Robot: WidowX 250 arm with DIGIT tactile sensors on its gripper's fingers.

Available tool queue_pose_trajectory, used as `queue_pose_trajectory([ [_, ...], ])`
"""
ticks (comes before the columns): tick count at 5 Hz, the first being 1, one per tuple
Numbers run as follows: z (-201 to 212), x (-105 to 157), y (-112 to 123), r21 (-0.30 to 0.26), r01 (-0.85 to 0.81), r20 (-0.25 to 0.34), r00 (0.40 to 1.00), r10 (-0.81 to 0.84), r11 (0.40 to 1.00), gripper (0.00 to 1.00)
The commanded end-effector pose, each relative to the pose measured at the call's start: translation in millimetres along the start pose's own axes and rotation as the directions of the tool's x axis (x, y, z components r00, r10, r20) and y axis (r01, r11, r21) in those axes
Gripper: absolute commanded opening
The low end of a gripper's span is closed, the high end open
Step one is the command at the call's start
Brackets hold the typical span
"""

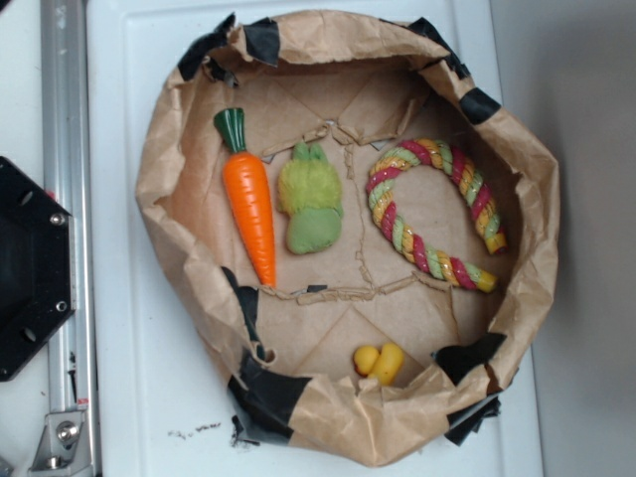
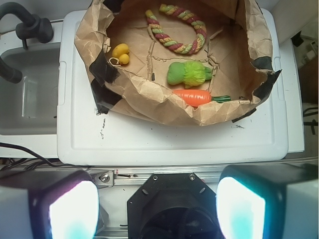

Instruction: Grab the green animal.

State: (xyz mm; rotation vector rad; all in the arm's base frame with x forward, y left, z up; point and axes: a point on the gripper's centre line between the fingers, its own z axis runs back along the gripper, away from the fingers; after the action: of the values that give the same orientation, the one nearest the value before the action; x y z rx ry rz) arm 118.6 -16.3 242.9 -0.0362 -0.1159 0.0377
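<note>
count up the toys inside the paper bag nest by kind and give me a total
Green animal: 1
Orange carrot: 1
Twisted rope ring: 1
Small yellow toy: 1
Total: 4

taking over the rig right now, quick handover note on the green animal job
Gripper: jaws wide open, empty, well back from the paper basket, over the rig's edge.
Green animal: lies on the basket floor between the carrot and the rope ring, close beside the carrot, clear of the rope. A small yellow toy sits apart near the rim.
Done: nothing yet.
Left: approach, descend, close on the animal, lift.
</note>
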Motion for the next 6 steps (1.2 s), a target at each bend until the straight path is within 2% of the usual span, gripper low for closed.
queue_pose_trajectory([
  [1, 0.0, 0.0, 0.0, 0.0, 0.0, 0.0, 1.0, 0.0, 1.0, 1.0],
  [2, -32.9, 47.5, 27.9, 0.069, -0.122, 0.038, 0.992, 0.119, 0.99, 1.0],
  [3, -57.9, 89.5, 33.5, 0.072, -0.276, 0.021, 0.961, 0.275, 0.958, 1.0],
  [4, -90.8, 129.8, 49.3, 0.144, -0.497, 0.056, 0.867, 0.495, 0.855, 1.0],
  [6, -90.8, 129.8, 49.3, 0.144, -0.497, 0.056, 0.867, 0.495, 0.855, 1.0],
])
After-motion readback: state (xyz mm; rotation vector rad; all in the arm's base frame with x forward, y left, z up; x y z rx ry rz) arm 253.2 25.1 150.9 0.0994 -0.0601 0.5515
